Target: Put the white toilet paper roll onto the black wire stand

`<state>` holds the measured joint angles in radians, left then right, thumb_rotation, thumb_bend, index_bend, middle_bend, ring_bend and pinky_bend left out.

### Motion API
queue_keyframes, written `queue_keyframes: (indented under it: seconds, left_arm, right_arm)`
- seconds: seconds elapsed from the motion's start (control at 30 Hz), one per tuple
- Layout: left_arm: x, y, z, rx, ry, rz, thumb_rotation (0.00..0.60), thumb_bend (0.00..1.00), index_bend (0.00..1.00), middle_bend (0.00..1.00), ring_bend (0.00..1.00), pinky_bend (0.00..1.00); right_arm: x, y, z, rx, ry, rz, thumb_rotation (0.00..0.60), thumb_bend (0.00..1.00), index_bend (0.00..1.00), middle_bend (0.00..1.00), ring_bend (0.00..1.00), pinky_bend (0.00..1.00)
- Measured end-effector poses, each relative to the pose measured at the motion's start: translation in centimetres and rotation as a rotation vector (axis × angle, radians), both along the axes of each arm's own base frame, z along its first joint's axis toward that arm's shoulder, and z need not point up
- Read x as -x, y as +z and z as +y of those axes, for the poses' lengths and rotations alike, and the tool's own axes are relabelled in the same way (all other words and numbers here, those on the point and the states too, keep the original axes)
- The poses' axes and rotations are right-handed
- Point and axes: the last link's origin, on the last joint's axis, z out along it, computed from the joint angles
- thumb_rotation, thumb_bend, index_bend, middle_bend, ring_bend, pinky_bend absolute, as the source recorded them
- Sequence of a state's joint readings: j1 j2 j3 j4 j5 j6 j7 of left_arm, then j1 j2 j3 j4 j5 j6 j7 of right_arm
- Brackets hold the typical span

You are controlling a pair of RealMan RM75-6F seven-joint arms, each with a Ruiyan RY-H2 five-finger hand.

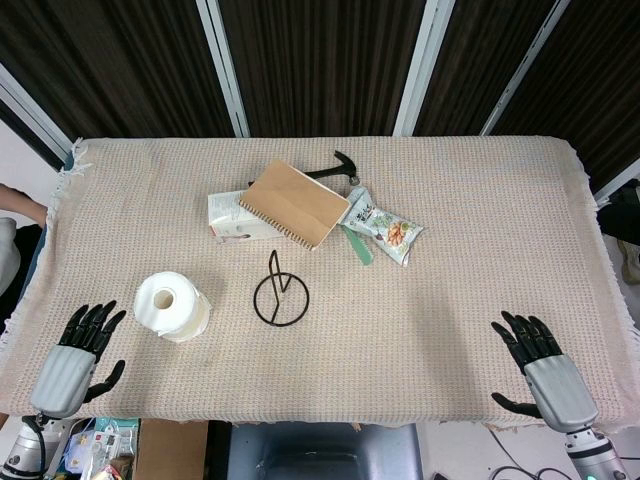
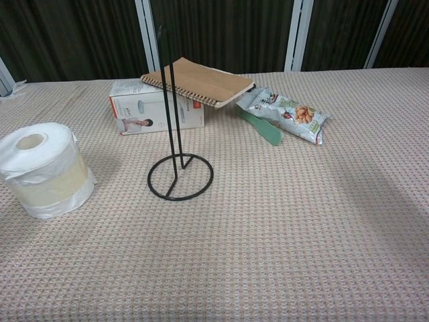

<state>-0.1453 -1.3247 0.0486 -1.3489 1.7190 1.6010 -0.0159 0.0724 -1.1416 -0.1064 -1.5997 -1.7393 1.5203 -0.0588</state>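
Upright toilet paper roll (image 2: 45, 170), core vertical

Head view looks straight down; chest view low, nearer, sharing the stand (image 1: 280, 290) (image 2: 178, 161)

Left hand (image 1: 78, 355), right hand (image 1: 545, 372): fingers spread, empty.

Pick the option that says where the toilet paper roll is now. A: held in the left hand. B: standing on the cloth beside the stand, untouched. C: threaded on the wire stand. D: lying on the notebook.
B: the toilet paper roll stands on end on the cloth, apart from the wire stand, and the left hand is clear of it.
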Motion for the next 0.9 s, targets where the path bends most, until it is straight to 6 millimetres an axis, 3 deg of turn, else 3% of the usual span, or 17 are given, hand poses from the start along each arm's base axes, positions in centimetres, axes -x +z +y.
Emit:
queue_keyframes:
  seconds: [0.3, 0.5, 0.9]
  left_arm:
    - [-0.5, -0.9, 0.7, 0.051, -0.027, -0.245, 0.600, 0.33, 0.00, 0.00, 0.00, 0.01]
    - [-0.4, -2.5, 3.2, 0.133, -0.020, -0.529, 0.600, 0.31, 0.00, 0.00, 0.00, 0.00]
    - [0.1, -7.9, 8.1, 0.231, 0.060, -0.569, 0.600, 0.31, 0.00, 0.00, 0.00, 0.00]
  right_arm:
    - [0.0, -0.1, -0.1, -0.024, -0.011, -0.012, 0.600, 0.11, 0.00, 0.00, 0.00, 0.00]
    - [-0.1, 0.5, -0.2, -0.009, -0.009, -0.035, 0.600, 0.11, 0.00, 0.00, 0.00, 0.00]
    - [-0.3, 0.5, 0.1, -0.038, 0.003, -0.073, 0.600, 0.11, 0.00, 0.00, 0.00, 0.00]
